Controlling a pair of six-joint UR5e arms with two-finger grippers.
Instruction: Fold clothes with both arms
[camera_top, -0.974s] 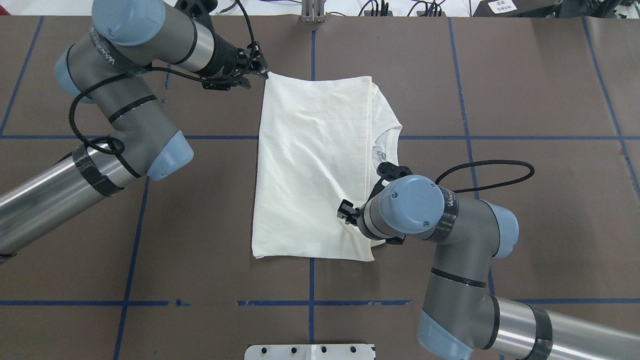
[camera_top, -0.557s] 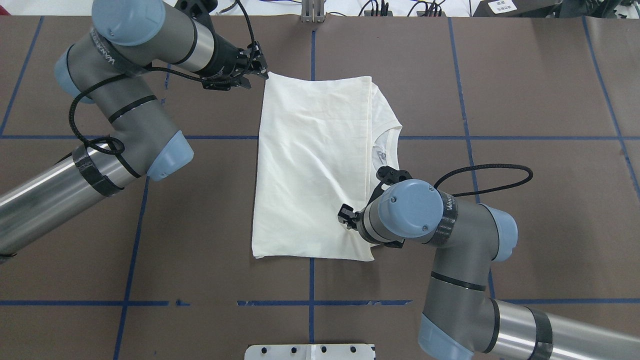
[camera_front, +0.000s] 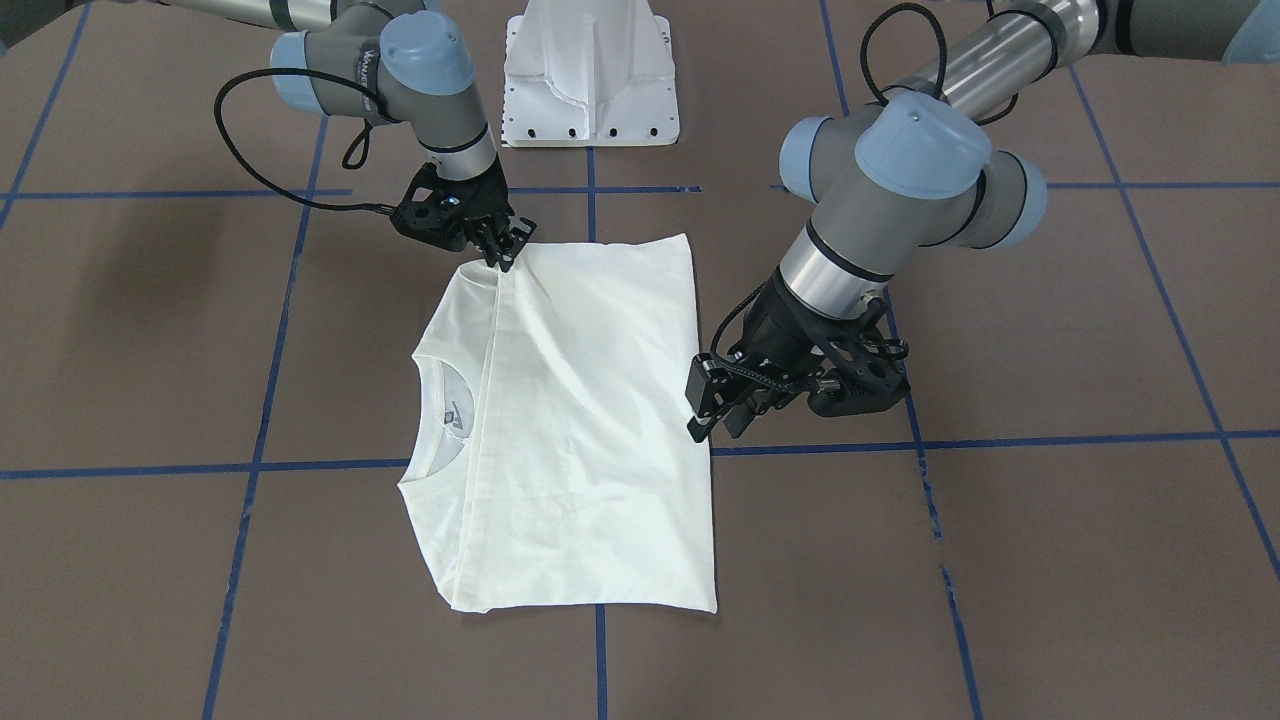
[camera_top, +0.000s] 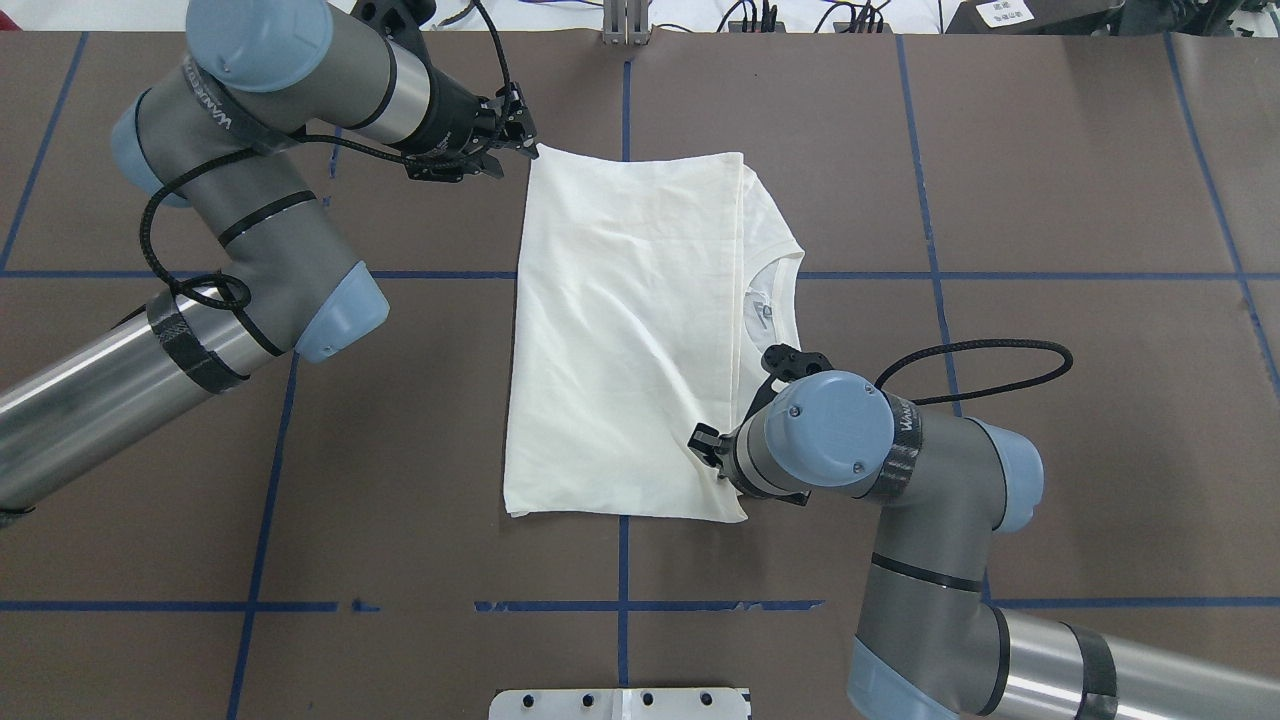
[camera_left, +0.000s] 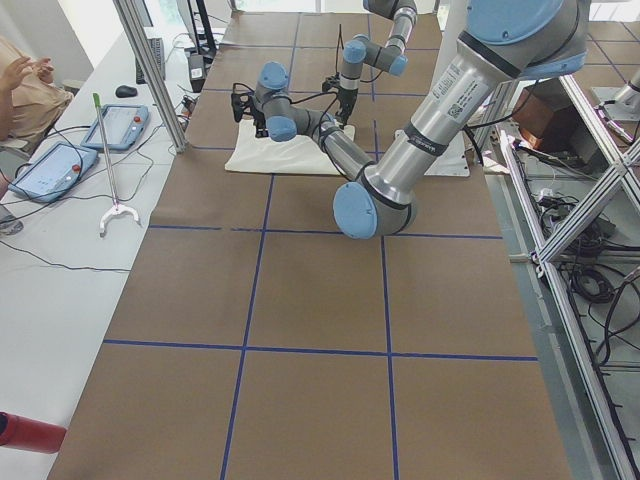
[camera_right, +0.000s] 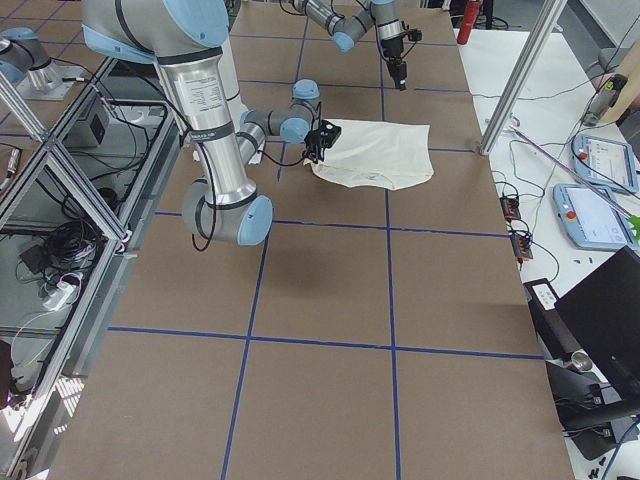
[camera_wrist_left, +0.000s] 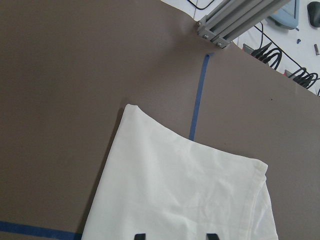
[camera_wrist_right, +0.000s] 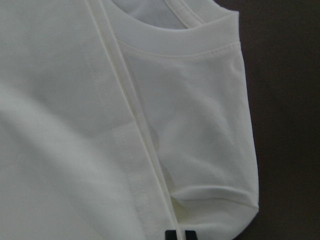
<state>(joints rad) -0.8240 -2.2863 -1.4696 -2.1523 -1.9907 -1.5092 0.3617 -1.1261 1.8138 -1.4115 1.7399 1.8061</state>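
You are looking at a brown table (camera_top: 1050, 200) marked with blue tape lines (camera_top: 930, 270). At its middle lies a cream-white T-shirt (camera_top: 620, 320), folded into a rough rectangle and lightly wrinkled. Its plain side faces up, and the ribbed collar (camera_top: 775, 270) peeks out on the right. The left arm (camera_top: 270, 230) reaches to the shirt's far left corner, where the left gripper (camera_front: 717, 420) hovers high above the cloth with its jaws apart. The right arm (camera_top: 930, 500) bends over the near right corner. There the right gripper (camera_front: 500, 258) is closing on the folded edge, and the fabric is drawn up slightly to it.
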